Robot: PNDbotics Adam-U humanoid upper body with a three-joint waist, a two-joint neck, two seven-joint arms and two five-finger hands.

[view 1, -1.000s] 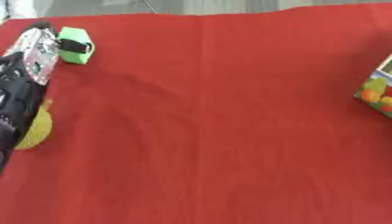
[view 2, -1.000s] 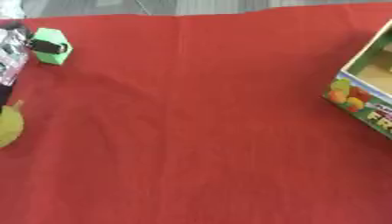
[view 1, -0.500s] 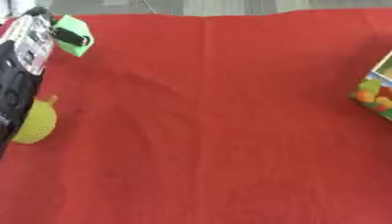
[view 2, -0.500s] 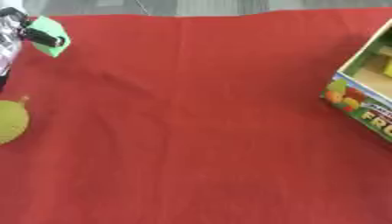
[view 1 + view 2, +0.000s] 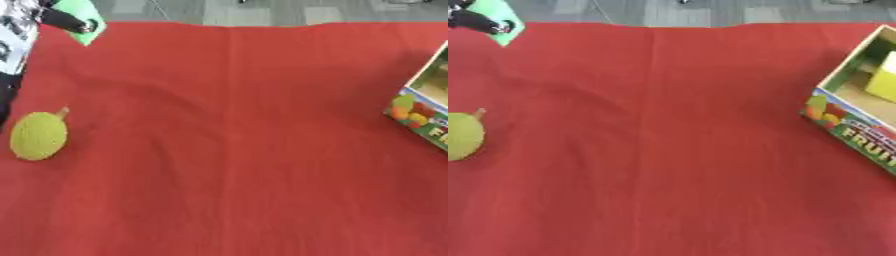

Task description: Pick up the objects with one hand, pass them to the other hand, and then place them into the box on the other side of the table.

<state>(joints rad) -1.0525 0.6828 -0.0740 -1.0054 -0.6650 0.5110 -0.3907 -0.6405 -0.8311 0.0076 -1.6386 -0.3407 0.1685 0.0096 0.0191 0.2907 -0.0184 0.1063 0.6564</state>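
Green block (image 5: 81, 15) is hanging above the far left corner of the red cloth (image 5: 236, 150), raised in the left hand (image 5: 35, 20); dark fingers (image 5: 66, 21) are curling across its face, gripping it. Yellow-green round fruit (image 5: 38, 135) with a short stem is lying on the cloth near the left edge, apart from the hand. Box (image 5: 855, 107) with fruit print is standing at the right edge, a yellow piece (image 5: 882, 82) lying inside. Right hand is showing in neither view.
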